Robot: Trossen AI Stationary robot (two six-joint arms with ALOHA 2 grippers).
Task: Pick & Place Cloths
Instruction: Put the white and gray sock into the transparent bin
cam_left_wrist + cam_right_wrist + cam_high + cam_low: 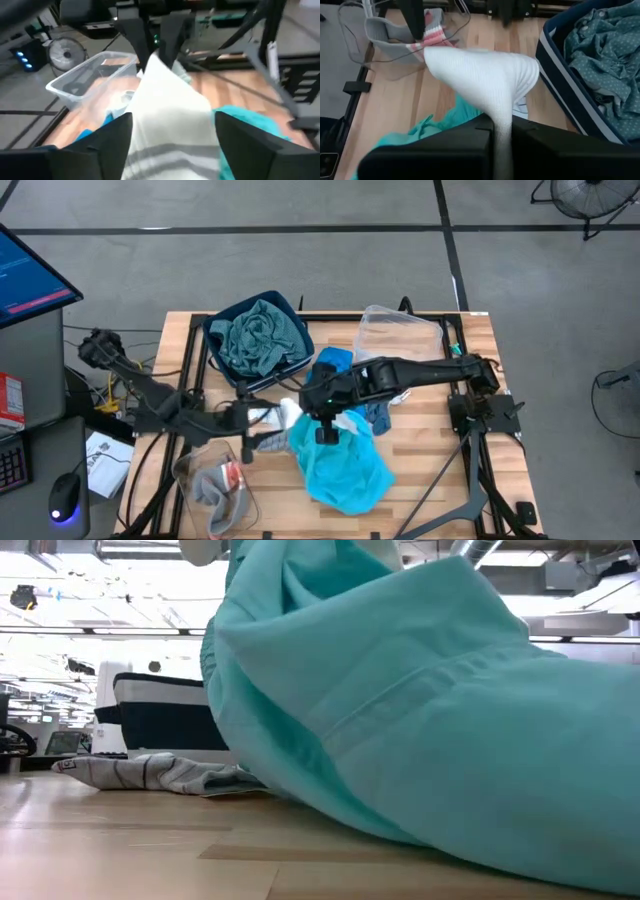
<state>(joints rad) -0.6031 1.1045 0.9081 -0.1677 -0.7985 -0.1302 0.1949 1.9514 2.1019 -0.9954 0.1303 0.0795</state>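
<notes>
Passing of a white sock between arms is judged the step in hand: it is clamped by the right gripper over the table middle, its length stretched toward the spread-open left gripper; next, a clear release or regrip is called for

Your right tool over the turquoise top mid-worktop, your left tool just beside a white sock, teal-green polka-dotted shirt in the dark blue bin, grey-and-coral socks in a clear tub.
</notes>
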